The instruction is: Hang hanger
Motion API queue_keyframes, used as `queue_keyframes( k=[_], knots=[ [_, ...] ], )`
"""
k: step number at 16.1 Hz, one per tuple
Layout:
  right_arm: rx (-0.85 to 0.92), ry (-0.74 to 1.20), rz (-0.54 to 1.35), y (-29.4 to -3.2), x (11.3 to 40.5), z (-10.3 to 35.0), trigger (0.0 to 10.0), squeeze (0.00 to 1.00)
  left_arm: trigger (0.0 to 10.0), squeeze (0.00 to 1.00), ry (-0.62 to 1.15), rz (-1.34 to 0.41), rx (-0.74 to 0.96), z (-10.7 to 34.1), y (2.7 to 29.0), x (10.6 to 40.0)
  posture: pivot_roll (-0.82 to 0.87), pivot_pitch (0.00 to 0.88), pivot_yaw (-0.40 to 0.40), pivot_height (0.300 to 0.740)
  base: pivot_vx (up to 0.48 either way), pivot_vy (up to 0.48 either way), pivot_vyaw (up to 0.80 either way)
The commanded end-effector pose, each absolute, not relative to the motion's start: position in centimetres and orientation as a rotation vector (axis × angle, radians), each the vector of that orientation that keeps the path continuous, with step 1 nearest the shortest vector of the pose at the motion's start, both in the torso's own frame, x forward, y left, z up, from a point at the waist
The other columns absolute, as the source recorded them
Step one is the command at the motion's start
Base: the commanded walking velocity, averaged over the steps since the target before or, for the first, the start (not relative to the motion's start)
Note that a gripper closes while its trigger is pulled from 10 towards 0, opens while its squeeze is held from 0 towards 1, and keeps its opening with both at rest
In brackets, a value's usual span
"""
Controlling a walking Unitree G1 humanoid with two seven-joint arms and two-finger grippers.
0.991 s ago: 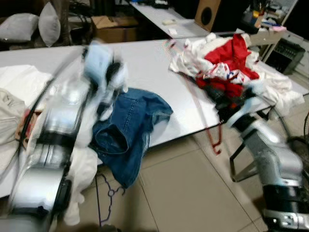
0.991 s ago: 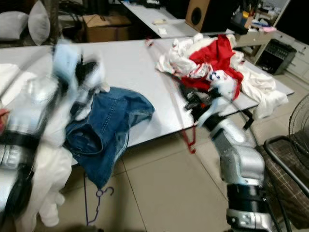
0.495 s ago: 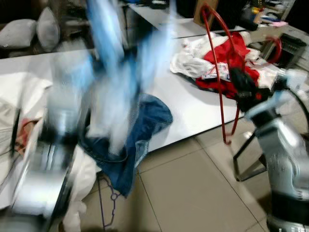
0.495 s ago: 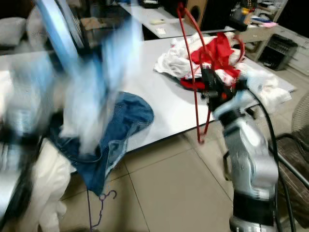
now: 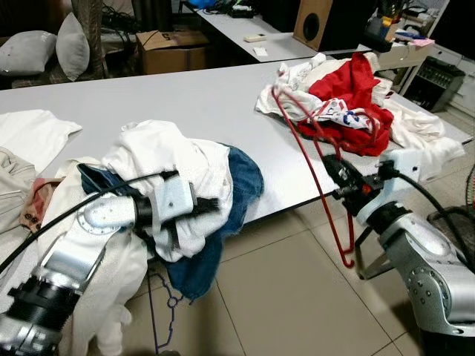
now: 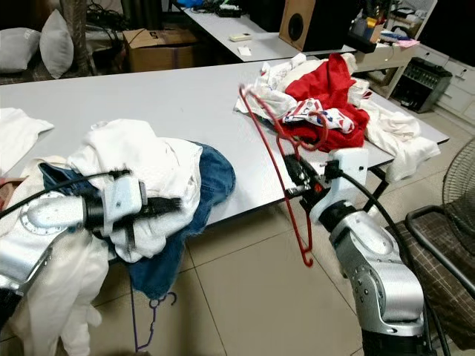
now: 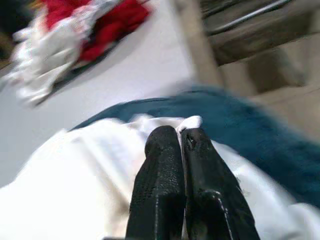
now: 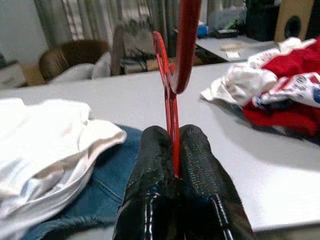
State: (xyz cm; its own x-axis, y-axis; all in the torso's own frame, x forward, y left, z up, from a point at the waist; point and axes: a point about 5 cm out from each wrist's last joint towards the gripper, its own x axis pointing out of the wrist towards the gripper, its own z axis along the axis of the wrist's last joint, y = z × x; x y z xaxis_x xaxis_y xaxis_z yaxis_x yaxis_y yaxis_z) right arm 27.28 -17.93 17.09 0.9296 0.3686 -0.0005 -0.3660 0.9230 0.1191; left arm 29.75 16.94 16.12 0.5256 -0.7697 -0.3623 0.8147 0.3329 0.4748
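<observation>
A red wire hanger [image 8: 172, 110] is pinched between my right gripper's [image 5: 335, 174] shut fingers, just off the table's front edge. It slants from its hook [image 5: 276, 93] above the table down to its lower end [image 5: 347, 259] over the floor. My left gripper [image 5: 206, 207] is shut on a fold of a white garment [image 5: 174, 167], which is heaped over blue denim [image 5: 239, 185] at the table's front edge. In the left wrist view the fingertips [image 7: 162, 140] pinch a bit of white cloth.
A pile of red and white clothes [image 5: 349, 89] lies on the grey table [image 5: 148, 96] at the right. A purple hanger [image 5: 159, 304] hangs below the denim near the tiled floor. More pale clothes [image 5: 30, 133] lie at the left. A chair frame [image 6: 438, 245] stands at the right.
My left arm has swung down and laid the white garment over the denim. My right gripper has kept the red hanger beside the table's edge.
</observation>
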Motion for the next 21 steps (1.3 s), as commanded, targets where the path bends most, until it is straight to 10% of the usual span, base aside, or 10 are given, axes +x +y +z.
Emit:
queue_keyframes(
  k=[1,3,4,5,7,17,18,19,21],
  knots=[
    [0.103,0.053,0.346,-18.6,27.3,16.7,10.0,0.0,0.0,0.0,0.048,-0.955,0.663,17.2,17.2,30.6,-0.08,0.0,-0.092,0.74,0.0,0.0,0.0],
    [0.102,0.102,0.348,-18.3,27.1,16.0,10.0,0.0,0.0,0.0,-0.041,-0.799,0.432,18.8,16.3,32.0,-0.09,0.0,-0.08,0.74,0.0,0.0,0.0],
    [0.101,0.111,0.343,-18.3,27.1,15.8,10.0,0.0,10.0,0.0,-0.044,-0.765,0.396,18.8,16.1,32.2,-0.09,0.0,-0.08,0.74,0.0,0.0,0.0],
    [0.1,0.124,0.328,-18.2,27.0,15.5,10.0,0.0,10.0,0.0,-0.035,-0.689,0.307,18.5,15.8,32.7,-0.09,0.0,-0.07,0.74,0.0,0.0,0.0],
    [0.097,0.137,0.317,-18.3,26.7,15.1,10.0,0.0,10.0,1.0,-0.039,-0.646,0.283,18.6,15.8,32.7,-0.09,0.0,-0.067,0.74,0.0,0.0,0.0],
    [0.086,0.124,0.304,-18.4,25.5,15.5,10.0,0.0,10.0,1.0,-0.135,-0.399,0.055,21.9,17.6,30.5,-0.08,0.0,-0.064,0.74,0.0,0.0,0.0],
    [0.082,0.113,0.303,-18.4,25.3,15.7,10.0,0.0,10.0,0.93,-0.121,-0.367,0.028,21.3,17.7,30.0,-0.08,0.0,-0.065,0.74,0.0,0.0,0.0],
    [0.051,0.106,0.312,-18.2,25.0,15.7,10.0,0.0,10.0,0.48,-0.092,-0.329,0.052,20.1,17.7,28.9,-0.07,0.0,-0.069,0.74,0.0,0.0,0.0],
    [0.007,0.118,0.319,-17.7,24.8,15.2,10.0,0.0,10.0,0.49,-0.039,-0.281,0.054,18.1,17.4,27.7,-0.07,0.0,-0.077,0.74,0.0,-0.396,0.27]
  ],
)
